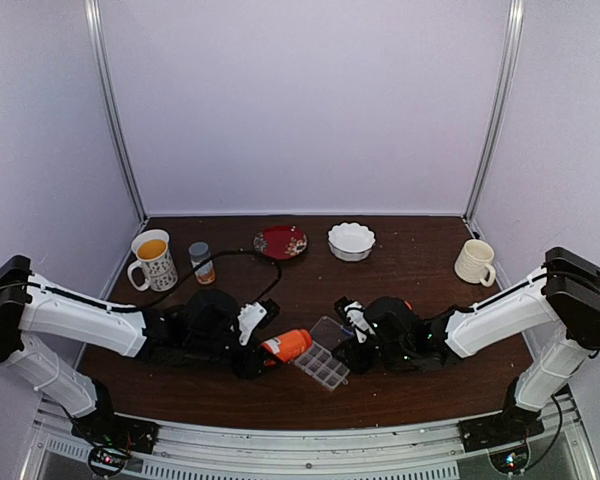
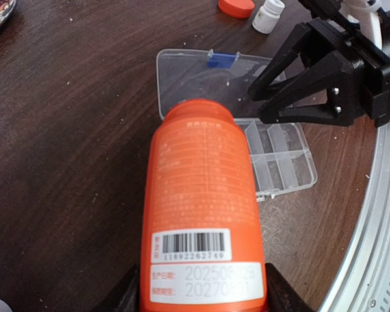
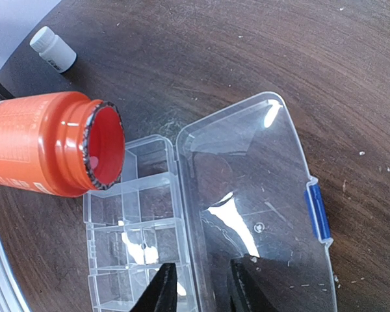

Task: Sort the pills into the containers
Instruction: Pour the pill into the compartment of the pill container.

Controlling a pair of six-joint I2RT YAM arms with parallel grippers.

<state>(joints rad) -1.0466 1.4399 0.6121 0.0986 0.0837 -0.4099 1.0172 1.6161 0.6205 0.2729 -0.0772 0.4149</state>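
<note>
The clear pill box point(image 1: 323, 365) lies open near the table's front, its lid point(image 3: 253, 195) folded flat. Its cells point(image 3: 127, 221) look empty. My left gripper point(image 2: 205, 296) is shut on the base of an uncapped orange bottle point(image 2: 201, 214). It holds the bottle on its side, with the mouth point(image 3: 104, 146) over the box's end cells. A pale speck point(image 3: 93, 160), maybe a pill, sits inside the mouth. My right gripper point(image 3: 201, 279) is open. It straddles the box's hinge, one finger over the cells and one over the lid.
The orange cap point(image 2: 236, 6) and a small white bottle point(image 2: 268, 14) stand just beyond the box. Further back are a patterned mug point(image 1: 152, 258), a small bottle point(image 1: 201, 262), a red plate point(image 1: 280, 241), a white scalloped bowl point(image 1: 351, 240) and a cream mug point(image 1: 474, 261).
</note>
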